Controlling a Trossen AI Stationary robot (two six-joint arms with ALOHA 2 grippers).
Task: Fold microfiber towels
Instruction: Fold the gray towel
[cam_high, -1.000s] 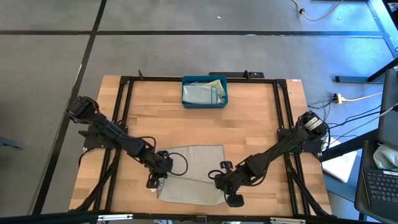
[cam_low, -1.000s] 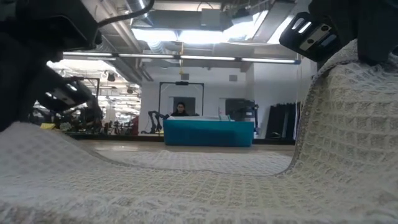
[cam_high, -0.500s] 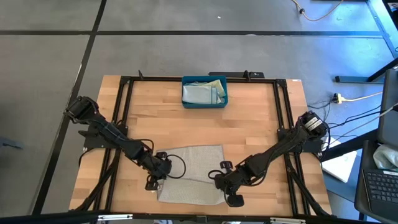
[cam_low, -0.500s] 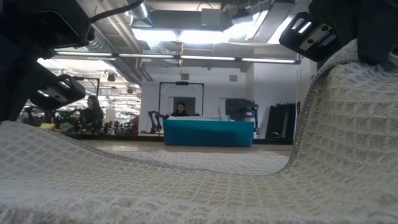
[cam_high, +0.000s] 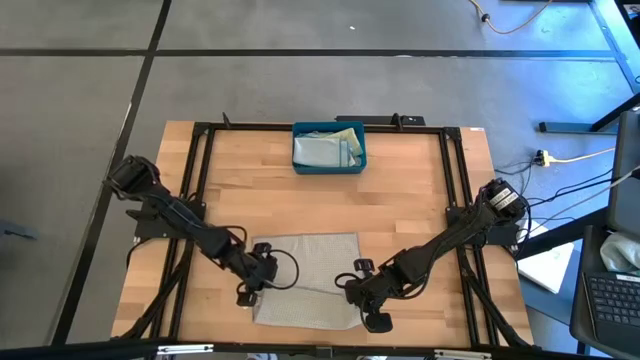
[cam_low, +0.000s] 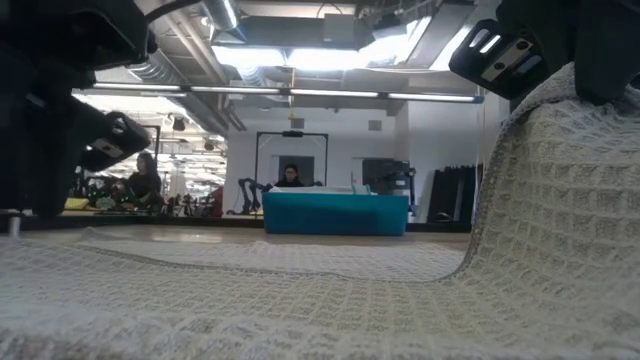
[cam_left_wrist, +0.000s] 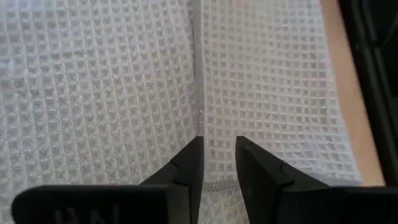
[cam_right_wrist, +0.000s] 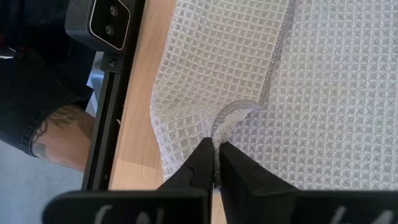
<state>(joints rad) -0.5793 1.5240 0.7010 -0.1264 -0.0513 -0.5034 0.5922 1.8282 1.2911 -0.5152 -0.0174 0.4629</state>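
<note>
Since the earlier frame, the left gripper (cam_high: 250, 291) had let go of its towel edge, and the fold it had held up now lay flat on the table. Its two dark fingers (cam_left_wrist: 186, 171) stood slightly apart above the cloth with nothing between them. The right gripper (cam_high: 362, 298) was clenched on the right-hand edge of the same towel — a small pinched ridge of fabric rose between its fingers (cam_right_wrist: 202, 163).

One pale grey-beige towel (cam_high: 310, 275) lay at the near middle of the table, between the two grippers, folded over itself; a straight seam ran where one layer ended on the other. It was a soft waffle weave of small raised squares. In the low view its right side rose steeply toward the right gripper.

One rigid teal-blue rectangular bin (cam_high: 329, 148) sat at the far middle of the wooden table (cam_high: 410, 205), well apart from the grippers, with more pale folded cloths (cam_high: 325, 147) inside — how many could not be told.

Two people (cam_low: 290, 176) showed far off in the room.
</note>
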